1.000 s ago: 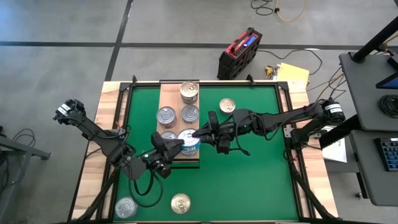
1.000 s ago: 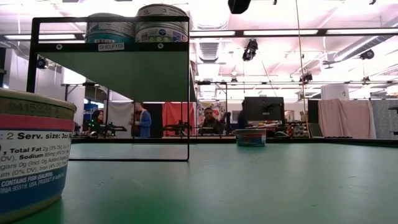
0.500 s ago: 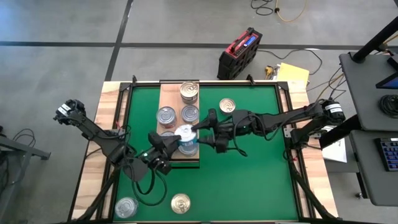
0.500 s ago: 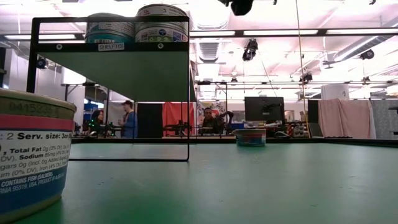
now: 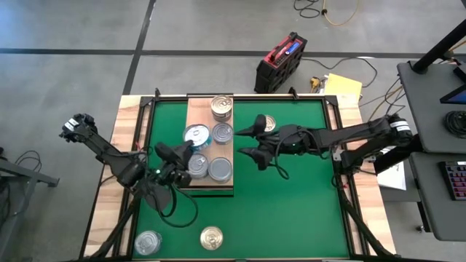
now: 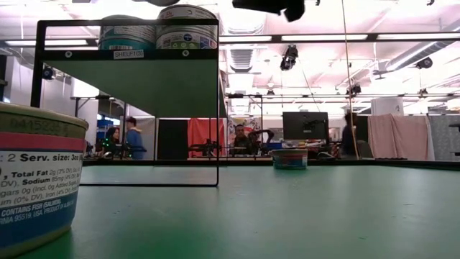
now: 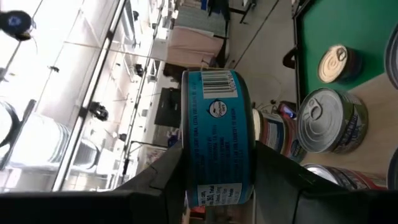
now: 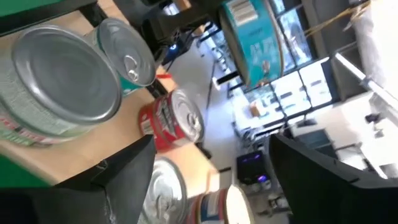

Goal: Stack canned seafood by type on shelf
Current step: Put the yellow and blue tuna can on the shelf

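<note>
The shelf [image 5: 198, 109] is a light wooden board on a dark frame [image 6: 129, 66] over the green mat. Several tins stand on it, among them a gold-lidded tin [image 5: 221, 107] at the far end and silver-lidded tins [image 5: 222, 132], [image 5: 220, 169]. My left gripper [image 5: 188, 148] is shut on a teal-labelled tin [image 7: 214, 137], held in the air over the shelf's left side [image 5: 196, 135]. My right gripper [image 5: 250, 142] stands open just right of the shelf, with nothing between its fingers [image 8: 124, 180]. My left gripper pinches the teal tin between its two fingers, one on each flat end [image 7: 186, 177], so the label wall with the barcode faces the wrist camera. The fingers come level from the table's near left. The tin is lifted clear of the board; whether it touches the tin beneath, I cannot tell.
A gold-lidded tin [image 5: 266, 124] sits on the mat beside my right gripper. Two more tins [image 5: 211, 237], [image 5: 148, 242] stand near the front edge, one looming large in the low view [image 6: 36, 180]. A red case [image 5: 280, 58] lies on the floor beyond the table. People move in the room behind.
My right gripper has opened, let go of the teal tin and moved toward the table's far edge. My left gripper, still shut on the tin, has turned and carried it from the shelf's near right corner toward its far left, uncovering a silver-lidded tin there.
</note>
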Controlling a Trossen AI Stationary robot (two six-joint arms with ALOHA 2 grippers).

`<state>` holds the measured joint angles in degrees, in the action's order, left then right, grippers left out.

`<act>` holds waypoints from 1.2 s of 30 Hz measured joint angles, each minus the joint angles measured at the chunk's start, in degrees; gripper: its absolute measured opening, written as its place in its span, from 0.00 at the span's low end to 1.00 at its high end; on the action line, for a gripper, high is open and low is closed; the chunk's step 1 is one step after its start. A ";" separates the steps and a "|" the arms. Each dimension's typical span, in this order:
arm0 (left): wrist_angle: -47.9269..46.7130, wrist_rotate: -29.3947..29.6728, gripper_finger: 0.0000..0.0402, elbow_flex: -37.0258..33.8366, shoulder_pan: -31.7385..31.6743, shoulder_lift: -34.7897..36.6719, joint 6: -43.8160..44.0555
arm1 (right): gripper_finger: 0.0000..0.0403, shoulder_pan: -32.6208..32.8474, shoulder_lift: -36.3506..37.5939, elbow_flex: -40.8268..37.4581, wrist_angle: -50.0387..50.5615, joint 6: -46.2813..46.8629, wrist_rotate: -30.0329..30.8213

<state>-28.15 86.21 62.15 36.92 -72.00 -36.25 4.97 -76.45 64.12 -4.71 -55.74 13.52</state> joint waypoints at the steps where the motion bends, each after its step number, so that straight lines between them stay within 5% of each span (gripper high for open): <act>1: -0.88 -0.02 0.33 0.00 0.00 0.09 1.34 | 0.75 0.00 0.42 0.00 0.50 0.78 0.00; 11: -23.14 -1.00 0.33 -0.02 -1.17 3.24 17.10 | 0.73 0.00 5.76 -0.22 8.44 5.73 0.04; 20: -45.91 -10.42 0.33 -0.02 -4.87 6.35 41.06 | 0.73 0.00 6.47 -1.31 10.36 6.42 0.02; 24: -46.98 -14.88 0.33 -0.02 -7.61 6.70 42.97 | 0.71 0.00 6.27 -1.40 10.42 6.40 0.02; 36: -53.91 -14.97 0.33 -0.02 -14.52 8.45 41.10 | 0.70 0.00 6.27 -1.52 10.43 6.68 0.00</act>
<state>-82.06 71.24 62.13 22.41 -63.55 4.85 4.97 -70.17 62.60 5.72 -49.06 13.52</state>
